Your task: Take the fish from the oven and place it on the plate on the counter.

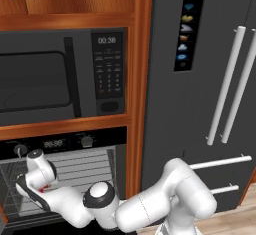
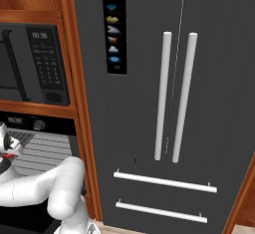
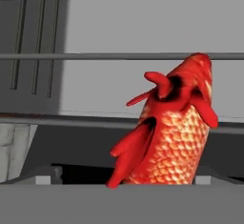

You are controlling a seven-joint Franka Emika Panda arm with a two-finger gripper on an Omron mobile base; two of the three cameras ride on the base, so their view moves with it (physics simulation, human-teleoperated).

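You have the fish [image 3: 174, 132] right in front of the hand camera, its red-orange scaled body tilted across the grey wire racks [image 3: 95, 56] inside the oven [image 1: 75, 164]. From the left base view your arm reaches low into the open oven cavity below the microwave [image 1: 60, 74]. The gripper's jaws are spread wide, and you cannot tell from the pictures whether they touch the fish.

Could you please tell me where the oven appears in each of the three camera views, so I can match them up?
Left base view: oven at lower left, under the microwave.
Right base view: oven at the lower left edge.
Hand view: its rack bars cross behind the fish.
Shared landmark: the microwave keypad.
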